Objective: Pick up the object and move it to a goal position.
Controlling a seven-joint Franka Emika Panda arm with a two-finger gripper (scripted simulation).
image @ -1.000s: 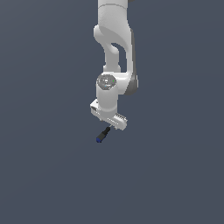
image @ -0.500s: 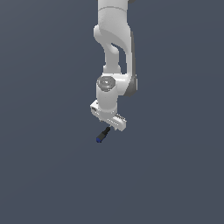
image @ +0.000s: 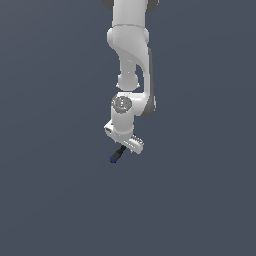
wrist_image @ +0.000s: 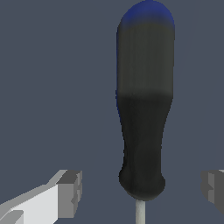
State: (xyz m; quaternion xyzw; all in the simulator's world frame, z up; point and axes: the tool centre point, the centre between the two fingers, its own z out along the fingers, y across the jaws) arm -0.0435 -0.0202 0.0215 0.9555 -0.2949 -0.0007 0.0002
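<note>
Clearly the screwdriver has a black handle, blue butt, grey shaft.

**Our arm hangs straight down, end effector spread**

Our white arm descends from above, wrist bent slightly toward the exterior view's left. Our end effector points downward; in the wrist view its two grey fingertips stand wide apart.

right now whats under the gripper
The screwdriver lies under the gripper, between its open fingers, neither touching it. Its blue butt pokes out in the exterior view. Most of the grey shaft is out of view.
</note>
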